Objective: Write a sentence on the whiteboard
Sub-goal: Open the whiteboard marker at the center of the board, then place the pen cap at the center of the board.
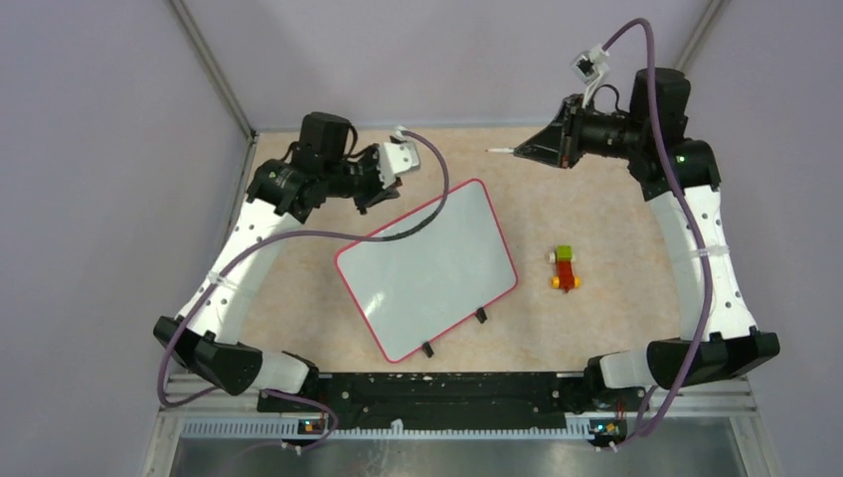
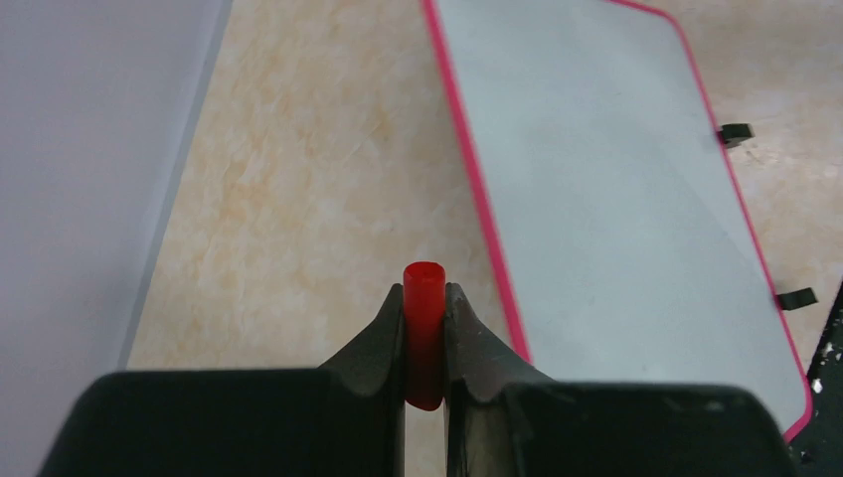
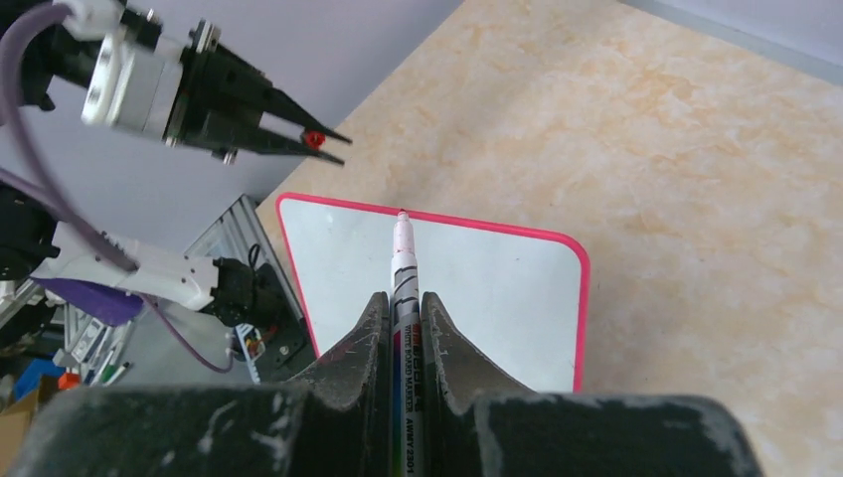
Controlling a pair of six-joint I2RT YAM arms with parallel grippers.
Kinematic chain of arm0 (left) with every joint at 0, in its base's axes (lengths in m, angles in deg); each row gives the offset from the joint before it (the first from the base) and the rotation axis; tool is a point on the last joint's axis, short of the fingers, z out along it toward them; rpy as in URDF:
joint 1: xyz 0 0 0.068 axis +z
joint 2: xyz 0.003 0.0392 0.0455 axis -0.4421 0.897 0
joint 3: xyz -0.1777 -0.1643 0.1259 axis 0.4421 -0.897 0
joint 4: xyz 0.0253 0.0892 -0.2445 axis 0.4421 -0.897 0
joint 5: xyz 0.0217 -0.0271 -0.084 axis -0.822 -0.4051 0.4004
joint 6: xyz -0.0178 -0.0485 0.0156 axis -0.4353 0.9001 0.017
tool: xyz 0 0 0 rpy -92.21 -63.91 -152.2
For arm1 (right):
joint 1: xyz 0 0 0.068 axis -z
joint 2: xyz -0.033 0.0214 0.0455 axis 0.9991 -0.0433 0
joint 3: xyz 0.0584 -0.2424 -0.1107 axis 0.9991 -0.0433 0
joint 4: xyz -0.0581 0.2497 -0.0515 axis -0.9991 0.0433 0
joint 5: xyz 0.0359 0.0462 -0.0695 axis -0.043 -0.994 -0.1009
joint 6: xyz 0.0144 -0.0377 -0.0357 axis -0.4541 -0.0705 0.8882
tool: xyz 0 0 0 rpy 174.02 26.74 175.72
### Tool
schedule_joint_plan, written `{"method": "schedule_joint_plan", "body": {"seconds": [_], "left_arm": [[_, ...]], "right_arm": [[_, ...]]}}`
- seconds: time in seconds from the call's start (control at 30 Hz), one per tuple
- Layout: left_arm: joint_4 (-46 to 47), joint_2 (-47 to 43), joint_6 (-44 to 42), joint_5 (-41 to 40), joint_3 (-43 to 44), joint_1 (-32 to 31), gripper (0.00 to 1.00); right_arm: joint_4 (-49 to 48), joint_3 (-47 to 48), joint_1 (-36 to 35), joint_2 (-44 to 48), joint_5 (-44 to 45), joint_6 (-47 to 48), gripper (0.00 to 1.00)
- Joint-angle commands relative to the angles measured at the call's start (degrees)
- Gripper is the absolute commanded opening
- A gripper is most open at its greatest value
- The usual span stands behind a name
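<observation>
Whiteboard [image 1: 427,268] lies in the middle of the table [image 1: 596,219], turned at an angle, and its surface is blank: no sentence on it yet. My right end effector [image 3: 404,298] is clamped on the marker [image 3: 402,248], whose tip is bare. My left end effector [image 2: 424,303] is clamped on the red cap [image 2: 423,283]. I should tilt the tip down, begin near an upper corner, and press lightly so the board does not slide.
</observation>
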Motion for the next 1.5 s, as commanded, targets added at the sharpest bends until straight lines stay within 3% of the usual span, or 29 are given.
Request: {"method": "schedule_joint_plan", "body": {"seconds": [0.0, 0.17, 0.37, 0.5, 0.77, 1.17, 1.47], "left_arm": [[2.70, -1.84, 5.02, 3.83, 2.17, 10.97, 0.00], [6.80, 0.36, 15.89, 1.66, -2.28, 24.45, 0.00], [6.05, 3.11, 18.29, -0.74, -11.54, 33.73, 0.00], [9.41, 3.65, 19.78, -9.85, -20.32, 34.38, 0.00], [7.96, 10.97, 20.93, -13.44, -27.27, 34.54, 0.00], [8.12, 17.18, 20.98, -10.17, -31.25, 34.54, 0.00], [8.38, 20.46, 20.71, -8.96, -31.48, 34.47, 0.09]], "right_arm": [[0.59, 0.94, 2.67, 3.38, -3.33, 2.24, 0.00], [-1.81, -5.26, 3.00, 5.69, -3.42, 2.56, 0.00], [-0.32, -9.64, 2.99, 6.17, -6.05, 6.80, 0.00], [-2.71, -15.27, 3.01, 7.94, -6.18, 7.17, 0.00], [-6.39, -25.24, 1.99, 9.45, -7.36, 7.07, 0.00], [-9.52, -31.51, -2.54, 9.96, -6.09, 6.86, 0.00], [-8.56, -31.32, -4.91, 9.30, -5.70, 8.49, 0.00]]}}
